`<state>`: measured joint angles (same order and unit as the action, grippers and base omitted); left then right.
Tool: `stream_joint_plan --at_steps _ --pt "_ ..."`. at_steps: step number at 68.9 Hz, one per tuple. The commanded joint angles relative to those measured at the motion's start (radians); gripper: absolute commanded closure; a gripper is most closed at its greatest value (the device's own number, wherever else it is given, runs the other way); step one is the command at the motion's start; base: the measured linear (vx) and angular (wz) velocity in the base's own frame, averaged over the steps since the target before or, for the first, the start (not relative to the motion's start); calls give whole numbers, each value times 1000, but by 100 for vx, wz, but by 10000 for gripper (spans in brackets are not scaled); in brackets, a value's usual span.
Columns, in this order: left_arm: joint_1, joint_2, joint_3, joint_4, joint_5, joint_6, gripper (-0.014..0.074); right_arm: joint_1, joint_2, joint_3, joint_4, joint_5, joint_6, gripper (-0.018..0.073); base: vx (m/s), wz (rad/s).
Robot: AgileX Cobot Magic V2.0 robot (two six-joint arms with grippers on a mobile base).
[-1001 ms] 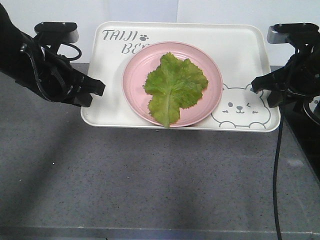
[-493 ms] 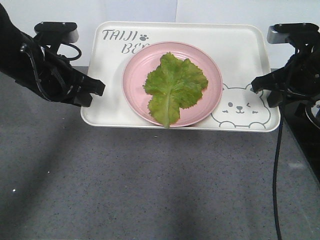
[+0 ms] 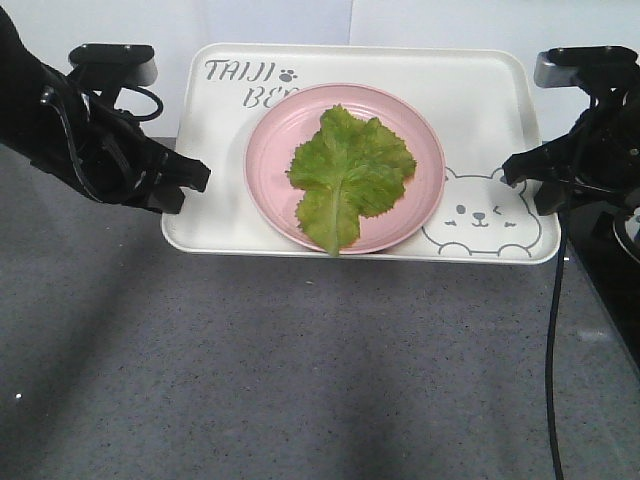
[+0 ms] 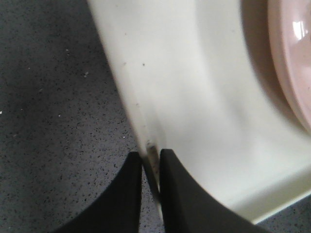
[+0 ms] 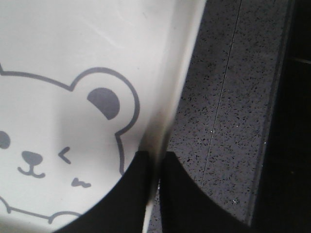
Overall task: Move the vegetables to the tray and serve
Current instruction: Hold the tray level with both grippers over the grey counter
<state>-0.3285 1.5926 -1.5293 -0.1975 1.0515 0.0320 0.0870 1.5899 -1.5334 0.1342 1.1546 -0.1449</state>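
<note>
The cream tray [image 3: 480, 100] with the bear face hangs between my two grippers, with a shadow under its front edge. On it rests a round pink plate [image 3: 275, 150], and the green lettuce leaf, the vegetables [image 3: 350, 170], lies flat on the plate. My left gripper [image 3: 195, 180] is shut on the tray's left rim; in the left wrist view that gripper [image 4: 151, 153] pinches the thin edge of the tray [image 4: 194, 97]. My right gripper [image 3: 512, 172] is shut on the right rim, and in the right wrist view it [image 5: 154, 155] clamps the tray [image 5: 73, 48] beside the bear's ear.
A dark speckled counter [image 3: 300, 370] lies below the tray. A black surface [image 3: 615, 290] borders the counter on the right, with a black cable [image 3: 550, 350] hanging in front of it. A white wall [image 3: 280, 20] stands behind.
The tray and both grippers keep their places in the view. The counter has slid toward the bottom of the frame, and its front edge has dropped out of sight.
</note>
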Motion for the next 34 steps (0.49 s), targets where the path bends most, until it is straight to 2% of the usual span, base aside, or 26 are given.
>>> stream_joint_plan --at_steps 1,34 --pt "-35 -45 -33 -192 -114 27 602 26 -43 -26 197 -60 -40 565 3 0" --pt "-35 -45 -33 -192 -114 27 602 26 -43 -26 197 -60 -40 565 3 0"
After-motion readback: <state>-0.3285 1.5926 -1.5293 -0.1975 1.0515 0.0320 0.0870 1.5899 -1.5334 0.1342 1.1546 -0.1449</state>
